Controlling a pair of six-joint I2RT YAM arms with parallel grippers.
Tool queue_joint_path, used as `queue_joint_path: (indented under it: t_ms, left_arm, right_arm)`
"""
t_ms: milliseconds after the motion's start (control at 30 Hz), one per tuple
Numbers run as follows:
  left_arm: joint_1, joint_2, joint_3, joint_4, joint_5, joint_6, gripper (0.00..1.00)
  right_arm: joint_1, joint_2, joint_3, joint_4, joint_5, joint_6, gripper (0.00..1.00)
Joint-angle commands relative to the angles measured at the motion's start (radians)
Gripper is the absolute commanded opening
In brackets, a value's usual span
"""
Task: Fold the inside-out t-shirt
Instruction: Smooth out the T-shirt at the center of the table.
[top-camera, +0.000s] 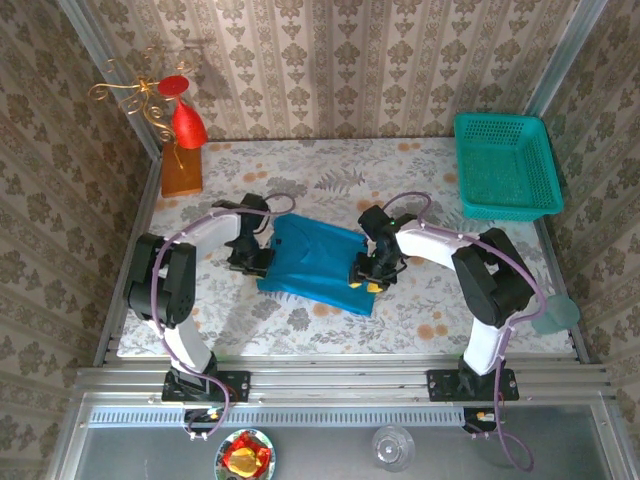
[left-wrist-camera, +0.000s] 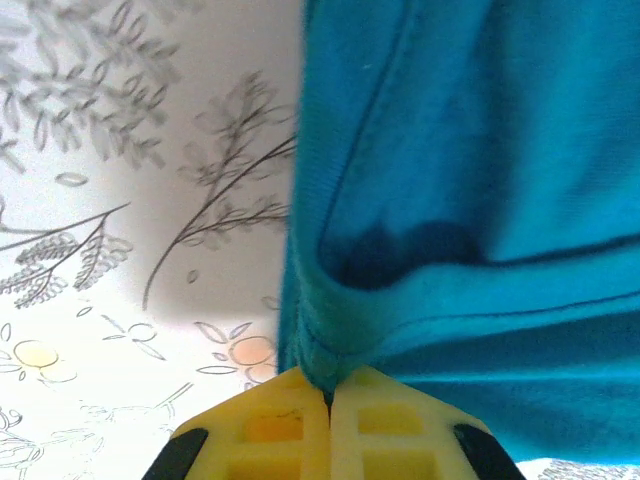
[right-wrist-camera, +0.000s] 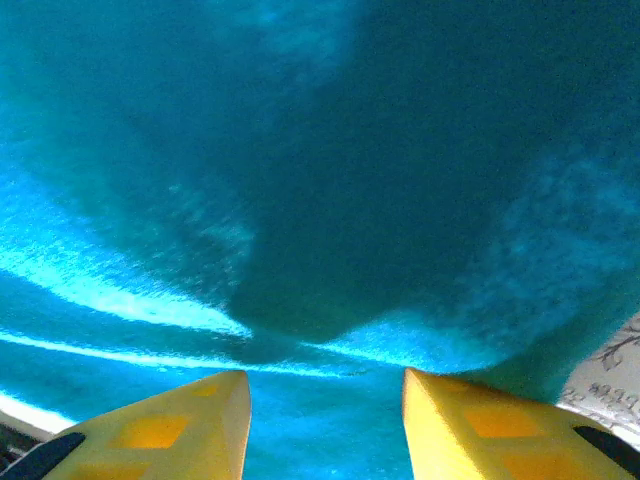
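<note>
On the middle of a table (top-camera: 420, 310) covered in leaf-and-flower print, a teal-blue t-shirt (top-camera: 315, 262) lies folded into a rough rectangle, tilted so that its right end sits nearer the arms than its left. 2 robot arms reach in from the near edge, 1 at each short side of the cloth.

The left gripper (top-camera: 250, 262) is at the shirt's left edge. From the left wrist camera, the left gripper (left-wrist-camera: 328, 388) has its 2 yellow fingers (left-wrist-camera: 270, 430) pressed together, with a bunched fold of the t-shirt (left-wrist-camera: 480, 200) pinched between their tips; a stitched seam curves across the cloth above, and the printed table (left-wrist-camera: 130, 200) lies bare to the left.

The right gripper (top-camera: 368, 278) is at the shirt's right edge, by its near corner. From the right wrist camera, the right gripper (right-wrist-camera: 325, 385) stands with its yellow fingers (right-wrist-camera: 180, 420) spread wide, and the t-shirt (right-wrist-camera: 300, 180) spans the gap and everything beyond; whether the tips touch the cloth cannot be told. A sliver of table (right-wrist-camera: 610, 375) shows at the lower right.

A green mesh basket (top-camera: 505, 167) sits at the far right corner, well apart from the shirt. A red ornament with gold wire curls (top-camera: 185, 120) stands on a wooden block (top-camera: 181, 172) at the far left corner.
</note>
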Motion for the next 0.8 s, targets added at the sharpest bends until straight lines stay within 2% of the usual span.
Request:
queue_joint_path:
  t_ms: [0,100,233,333,433,600,767]
  left_arm:
    - [0.029,0.022,-0.032,-0.005,-0.033,-0.050,0.03]
    - [0.031,0.036,-0.046,-0.008,-0.067,-0.062,0.03]
    - [0.040,0.018,-0.046,0.015,-0.079,-0.079,0.10]
    - [0.044,-0.025,-0.024,0.014,-0.076,-0.092,0.21]
    - [0.046,-0.099,-0.001,0.005,-0.087,-0.104,0.27]
    - [0.037,-0.208,-0.019,0.003,0.004,-0.158,0.34]
    - [-0.026,-0.295,-0.122,0.056,0.082,-0.271,0.37]
  right_arm:
    - [-0.008,0.036,-0.029,-0.020,0.077,0.004,0.45]
    - [-0.008,0.034,-0.037,-0.021,0.080,0.001,0.45]
    - [-0.008,0.010,-0.031,-0.009,0.044,-0.001,0.45]
    - [-0.010,-0.028,-0.002,-0.014,0.026,-0.003,0.45]
    - [-0.023,-0.058,0.038,-0.029,0.017,-0.014,0.45]
    - [-0.070,-0.043,0.127,-0.063,0.015,-0.071,0.45]
    - [-0.128,0.055,0.239,-0.087,-0.023,-0.151,0.45]
